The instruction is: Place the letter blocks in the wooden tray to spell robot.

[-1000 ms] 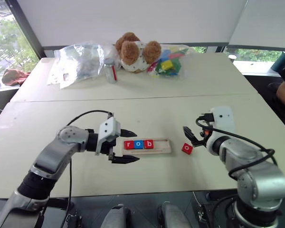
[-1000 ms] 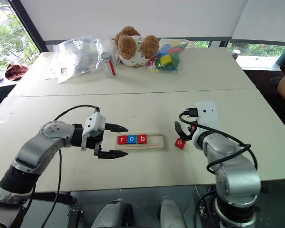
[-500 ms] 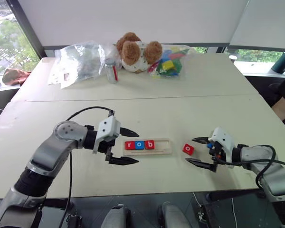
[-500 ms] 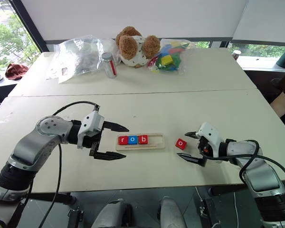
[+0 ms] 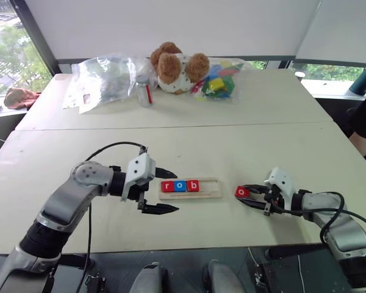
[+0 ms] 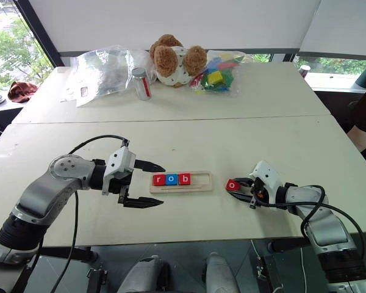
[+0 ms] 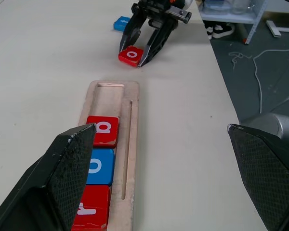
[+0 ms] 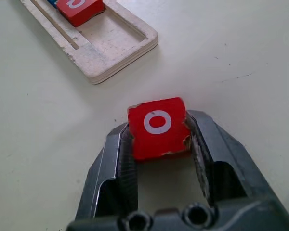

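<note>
Your right gripper (image 8: 159,144) has just come down to the desk (image 5: 189,152) and clamped its fingers on the red o block (image 8: 158,126), where a moment ago it hung above it with fingers spread; the block still lies flat on the desk, just beside the right end of the tray (image 5: 212,188), near the desk's front edge. The tray already holds r, o and b (image 5: 193,185) packed from its left end, leaving two slots free at the right. Your left gripper (image 5: 158,190) has not moved: it hovers wide open and empty at the tray's left end. The pick looks secured, so your next move is probably to lift and set this o beside the b. A blue block (image 7: 121,22), likely the t, waits beyond the right gripper.
</note>
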{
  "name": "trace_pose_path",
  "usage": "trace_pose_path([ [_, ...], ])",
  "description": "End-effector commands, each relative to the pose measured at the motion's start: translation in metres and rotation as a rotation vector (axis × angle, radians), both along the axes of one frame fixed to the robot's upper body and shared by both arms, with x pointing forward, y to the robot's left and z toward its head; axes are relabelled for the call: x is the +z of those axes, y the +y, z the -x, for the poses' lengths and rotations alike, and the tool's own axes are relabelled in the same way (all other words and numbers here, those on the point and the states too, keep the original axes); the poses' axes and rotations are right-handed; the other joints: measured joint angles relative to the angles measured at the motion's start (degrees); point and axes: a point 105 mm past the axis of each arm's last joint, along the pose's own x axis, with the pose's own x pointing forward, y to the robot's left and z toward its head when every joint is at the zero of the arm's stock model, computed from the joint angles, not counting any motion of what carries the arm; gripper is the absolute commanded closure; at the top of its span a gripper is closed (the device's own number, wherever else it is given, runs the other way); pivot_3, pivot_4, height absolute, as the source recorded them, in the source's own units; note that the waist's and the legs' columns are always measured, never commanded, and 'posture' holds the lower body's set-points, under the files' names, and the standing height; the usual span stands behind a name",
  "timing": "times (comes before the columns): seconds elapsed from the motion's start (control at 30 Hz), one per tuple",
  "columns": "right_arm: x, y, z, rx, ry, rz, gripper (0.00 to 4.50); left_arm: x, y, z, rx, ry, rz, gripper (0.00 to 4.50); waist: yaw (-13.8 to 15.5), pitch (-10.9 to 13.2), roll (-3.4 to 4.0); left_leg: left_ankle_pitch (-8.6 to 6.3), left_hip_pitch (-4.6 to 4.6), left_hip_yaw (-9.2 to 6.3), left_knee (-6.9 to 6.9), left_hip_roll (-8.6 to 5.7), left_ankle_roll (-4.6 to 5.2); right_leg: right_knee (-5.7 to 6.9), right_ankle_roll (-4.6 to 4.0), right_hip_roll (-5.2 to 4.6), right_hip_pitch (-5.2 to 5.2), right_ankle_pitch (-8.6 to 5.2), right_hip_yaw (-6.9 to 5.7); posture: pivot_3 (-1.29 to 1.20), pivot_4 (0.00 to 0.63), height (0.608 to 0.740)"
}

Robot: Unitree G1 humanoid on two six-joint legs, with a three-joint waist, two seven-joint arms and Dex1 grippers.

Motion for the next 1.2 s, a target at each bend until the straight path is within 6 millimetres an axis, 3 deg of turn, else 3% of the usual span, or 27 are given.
trace_pose_path([
  [0.03,0.009,0.000,-0.007,-0.010,-0.049,0.015,3.36,0.005,0.005,-0.003,0.014,-0.040,-0.005,0.00,0.00,0.00,0.00,0.00,0.00,0.00,0.00,0.00,0.00,0.00,0.00,0.00,0.00,0.00,0.00,0.00,0.150,0.740],
  [0.13,0.036,0.022,-0.019,0.069,-0.113,-0.016,3.36,0.005,0.014,-0.006,0.038,-0.040,-0.027,0.00,-0.45,0.02,0.03,0.00,0.01,0.02,0.00,0.00,-0.01,0.02,-0.01,0.00,-0.02,0.01,0.02,0.00,0.150,0.740],
  [0.23,0.057,0.057,-0.025,0.228,-0.135,-0.021,3.36,0.003,0.028,-0.005,0.062,-0.032,-0.059,0.00,-0.60,0.04,0.06,0.01,0.05,0.03,-0.01,0.03,-0.01,0.08,-0.01,0.04,-0.06,0.01,0.04,0.00,0.150,0.740],
  [0.3,0.059,0.074,-0.026,0.337,-0.114,0.008,3.36,0.001,0.039,-0.005,0.086,-0.038,-0.091,0.00,-0.35,0.04,0.06,0.01,0.06,0.00,-0.07,0.06,-0.01,0.09,-0.02,0.07,-0.08,0.00,0.01,0.00,0.150,0.740],
  [0.4,0.051,0.084,-0.029,0.428,-0.067,0.053,3.36,0.000,0.047,-0.005,0.113,-0.040,-0.110,0.00,0.26,0.04,0.06,0.00,-0.04,-0.12,-0.10,0.05,-0.02,0.02,-0.03,0.05,-0.10,0.00,-0.08,0.00,0.150,0.740],
  [0.63,0.034,0.088,-0.038,0.517,-0.037,0.132,3.36,-0.002,0.049,-0.002,0.154,-0.047,-0.101,0.00,0.92,0.05,0.05,0.00,-0.13,-0.06,0.01,-0.16,-0.02,-0.11,-0.02,-0.16,-0.07,0.00,-0.02,0.00,0.150,0.740],
  [1.2,0.038,0.087,-0.046,0.515,-0.034,0.107,3.36,-0.002,0.045,-0.002,0.183,-0.042,-0.075,0.00,-0.14,0.05,0.06,0.03,-0.13,-0.08,-0.05,-0.08,-0.08,0.02,-0.02,-0.11,-0.18,0.00,-0.02,0.00,0.150,0.740],
])
